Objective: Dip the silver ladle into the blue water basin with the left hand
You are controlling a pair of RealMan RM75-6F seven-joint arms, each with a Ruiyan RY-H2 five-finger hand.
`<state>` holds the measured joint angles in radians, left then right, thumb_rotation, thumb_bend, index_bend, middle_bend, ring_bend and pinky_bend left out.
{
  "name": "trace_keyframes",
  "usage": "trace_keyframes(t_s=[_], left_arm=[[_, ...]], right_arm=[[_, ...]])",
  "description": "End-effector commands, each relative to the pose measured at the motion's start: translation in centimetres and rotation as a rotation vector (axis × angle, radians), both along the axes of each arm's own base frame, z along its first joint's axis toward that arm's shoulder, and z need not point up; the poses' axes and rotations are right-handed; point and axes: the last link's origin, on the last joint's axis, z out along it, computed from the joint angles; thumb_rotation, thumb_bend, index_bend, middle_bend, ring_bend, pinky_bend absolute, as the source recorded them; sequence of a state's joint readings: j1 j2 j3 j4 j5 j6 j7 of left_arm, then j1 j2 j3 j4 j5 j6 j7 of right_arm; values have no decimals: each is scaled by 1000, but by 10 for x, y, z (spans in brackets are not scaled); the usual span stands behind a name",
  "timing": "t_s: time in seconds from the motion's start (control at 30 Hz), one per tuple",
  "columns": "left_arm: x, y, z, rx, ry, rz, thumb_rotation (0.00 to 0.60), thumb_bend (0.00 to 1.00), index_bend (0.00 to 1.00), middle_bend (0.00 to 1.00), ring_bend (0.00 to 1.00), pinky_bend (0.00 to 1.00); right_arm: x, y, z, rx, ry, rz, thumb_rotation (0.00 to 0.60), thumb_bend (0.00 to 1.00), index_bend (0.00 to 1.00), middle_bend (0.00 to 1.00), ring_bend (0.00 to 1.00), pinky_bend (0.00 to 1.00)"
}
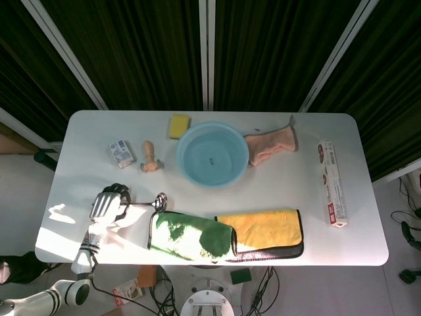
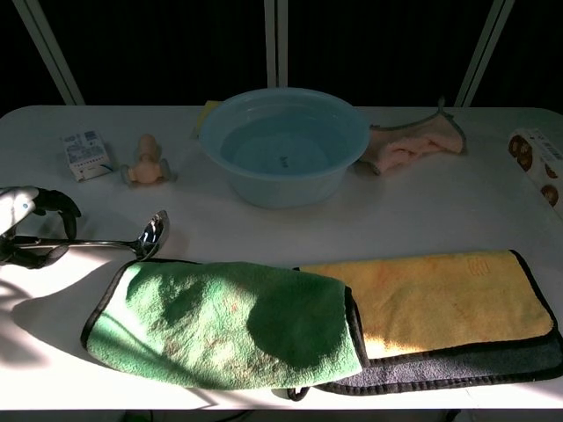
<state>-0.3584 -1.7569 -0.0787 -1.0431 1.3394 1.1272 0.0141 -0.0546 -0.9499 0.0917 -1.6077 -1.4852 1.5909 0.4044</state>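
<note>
The silver ladle [image 1: 150, 203] [image 2: 123, 239] lies level at the table's front left, its bowl pointing right just beyond the green cloth's edge. My left hand [image 1: 108, 203] [image 2: 25, 224] grips the end of its handle with the fingers curled around it. The blue water basin [image 1: 212, 153] [image 2: 283, 144] stands at the table's middle back with water in it, well to the right of and beyond the ladle. My right hand shows in neither view.
A green cloth [image 1: 189, 235] and a yellow cloth [image 1: 264, 227] over a grey one lie along the front edge. A small box [image 1: 122, 152] and a wooden figure [image 1: 150, 158] sit left of the basin. A yellow sponge [image 1: 178, 125], pink cloth [image 1: 272, 145] and long carton [image 1: 332, 182] lie further back and right.
</note>
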Motion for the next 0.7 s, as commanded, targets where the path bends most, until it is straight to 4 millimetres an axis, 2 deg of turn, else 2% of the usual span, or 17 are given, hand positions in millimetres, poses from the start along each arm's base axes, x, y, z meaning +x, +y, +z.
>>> trace_keyframes(t_s=[0.03,0.2,0.43,0.7], left_arm=[[4,0,8,22,-71,6,600,399,630,341,206,260],[10,0,20,37,-139,3,600,422,660,448,320,364],[17,-2,29,2,-175,-12,600,423,659,483,383,481],[28,-1,39,13,-177,-71,600,424,666,536,538,710]], right_arm=[[0,0,0,0,0,0,600,380,0,0,0,0],[0,0,-1,4,1,0,600,380,0,0,0,0],[1,0,-1,7,3,0,600,380,0,0,0,0],[0,1,-1,18,6,-4,600,380,0,0,0,0]])
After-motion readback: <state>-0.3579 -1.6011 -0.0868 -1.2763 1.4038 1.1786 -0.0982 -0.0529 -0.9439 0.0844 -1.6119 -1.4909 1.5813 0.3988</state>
